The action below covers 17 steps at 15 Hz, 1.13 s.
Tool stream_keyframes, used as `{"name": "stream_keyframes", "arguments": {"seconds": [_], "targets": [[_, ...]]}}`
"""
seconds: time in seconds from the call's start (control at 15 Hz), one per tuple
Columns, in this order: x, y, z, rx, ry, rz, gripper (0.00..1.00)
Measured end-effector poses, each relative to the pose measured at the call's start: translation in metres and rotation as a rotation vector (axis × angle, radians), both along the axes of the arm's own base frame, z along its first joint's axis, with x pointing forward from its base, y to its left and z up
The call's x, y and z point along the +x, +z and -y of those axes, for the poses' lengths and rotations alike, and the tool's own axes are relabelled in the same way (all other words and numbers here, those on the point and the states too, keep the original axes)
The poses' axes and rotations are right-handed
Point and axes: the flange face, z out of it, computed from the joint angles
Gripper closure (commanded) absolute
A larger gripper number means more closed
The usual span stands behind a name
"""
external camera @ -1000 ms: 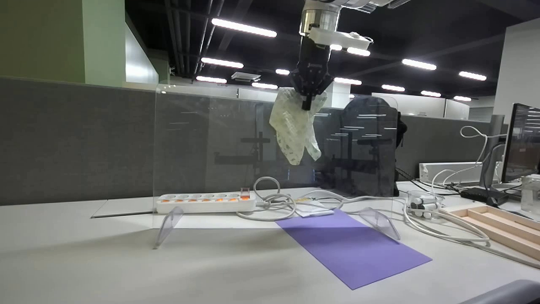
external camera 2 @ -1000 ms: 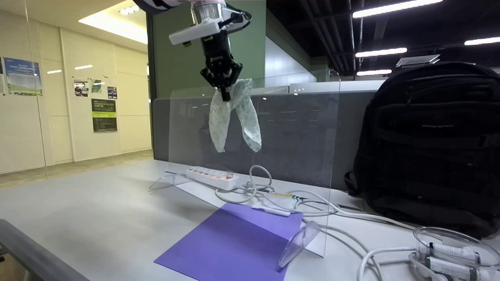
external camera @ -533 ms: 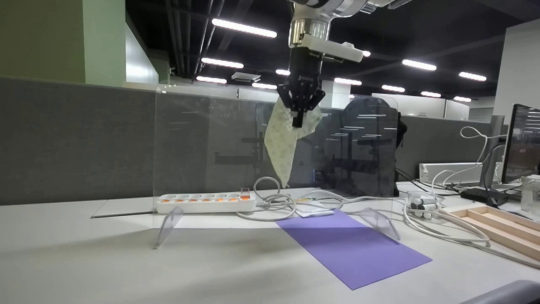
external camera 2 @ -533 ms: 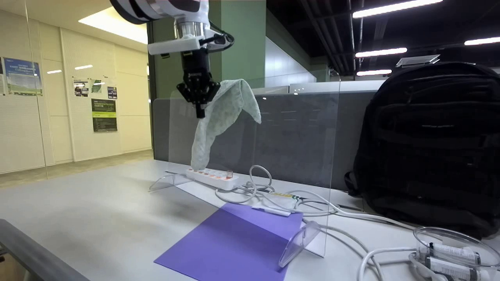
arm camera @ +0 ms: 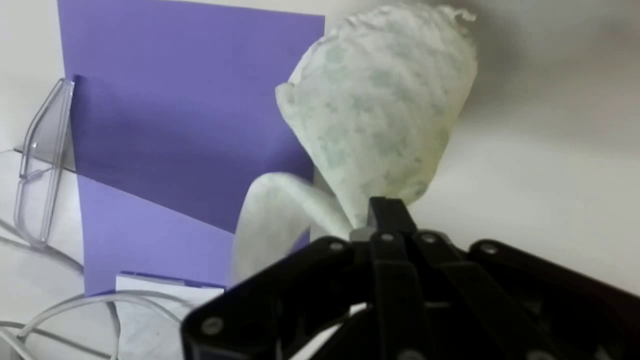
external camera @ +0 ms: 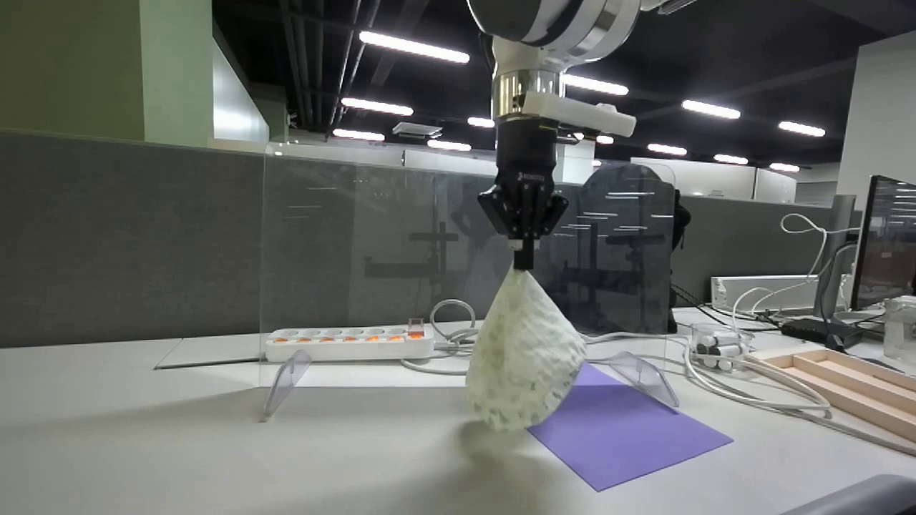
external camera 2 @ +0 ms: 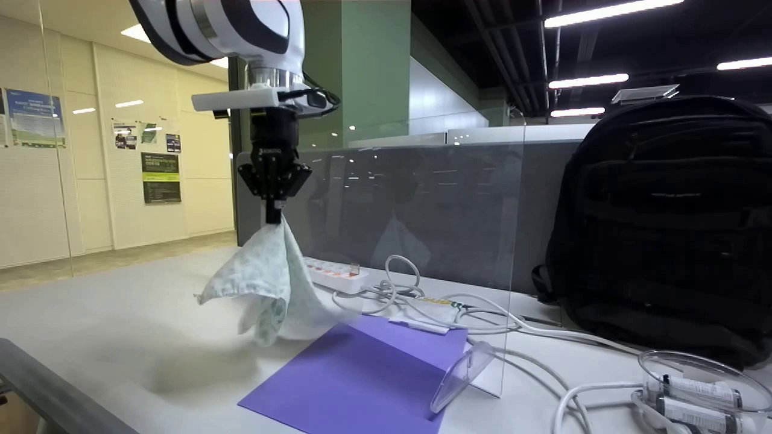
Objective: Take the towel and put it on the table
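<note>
Towel (external camera: 526, 350) hangs below the jaws, its gathered top pinched between them, over the table (external camera: 200, 458).

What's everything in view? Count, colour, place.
Table: one, white, foreground
Towel: one, pale green, over table
Sheet: one, purple, on table
Packet: one, white, overlapping sheet
Panel: one, clear, across sheet
Power strip: one, white, behind panel
Cables: several, white, on table
Container: one, clear, near cables
Cylinders: several, white/black, in container
Tray: one, beige, near container
Monitor: one, black, beyond tray
Partition: one, grey, behind table
Backpack: one, black, by partition
Posters: several, multicoloured, background
Lights: several, white, overhead
Arm: one, white/black, above towel
Fingers: two, black, shut on towel
</note>
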Motion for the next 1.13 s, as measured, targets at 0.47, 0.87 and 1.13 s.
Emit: {"name": "stream_keyframes", "arguments": {"seconds": [0.47, 0.87, 1.13], "targets": [[-0.015, -0.016, 0.002, -0.007, -0.011, -0.047, 0.32], [-0.025, -0.009, 0.005, -0.037, -0.018, -0.029, 0.00], [-0.034, -0.005, 0.006, -0.043, -0.031, -0.021, 0.00]]}}
